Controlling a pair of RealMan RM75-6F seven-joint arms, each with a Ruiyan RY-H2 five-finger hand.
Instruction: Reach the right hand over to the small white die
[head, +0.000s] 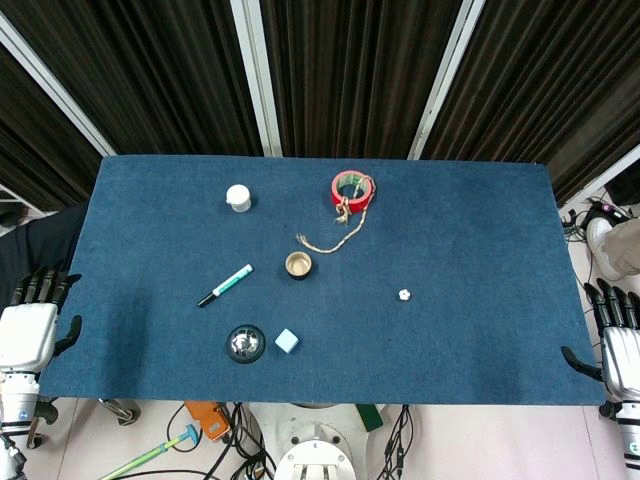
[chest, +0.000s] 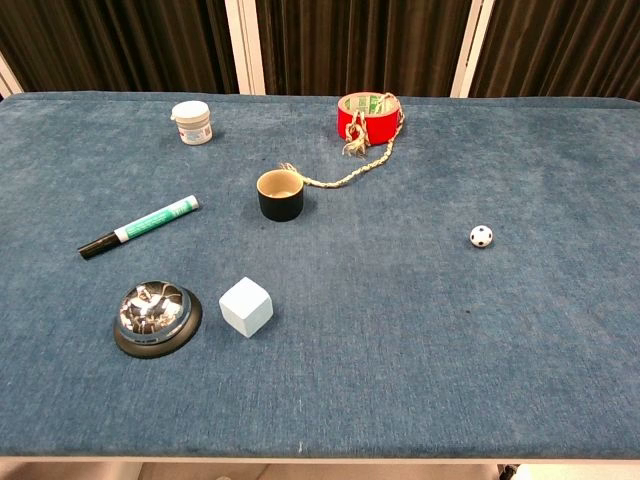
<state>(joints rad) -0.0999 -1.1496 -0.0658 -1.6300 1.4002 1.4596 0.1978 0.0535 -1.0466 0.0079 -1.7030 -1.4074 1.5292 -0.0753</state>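
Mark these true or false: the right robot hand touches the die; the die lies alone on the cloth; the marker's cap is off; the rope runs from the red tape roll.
1. The right robot hand touches the small white die: false, it sits at the table's edge, apart.
2. The die lies alone on the blue cloth: true.
3. The marker is uncapped: false, black cap on.
4. The rope runs from the red tape roll: true.
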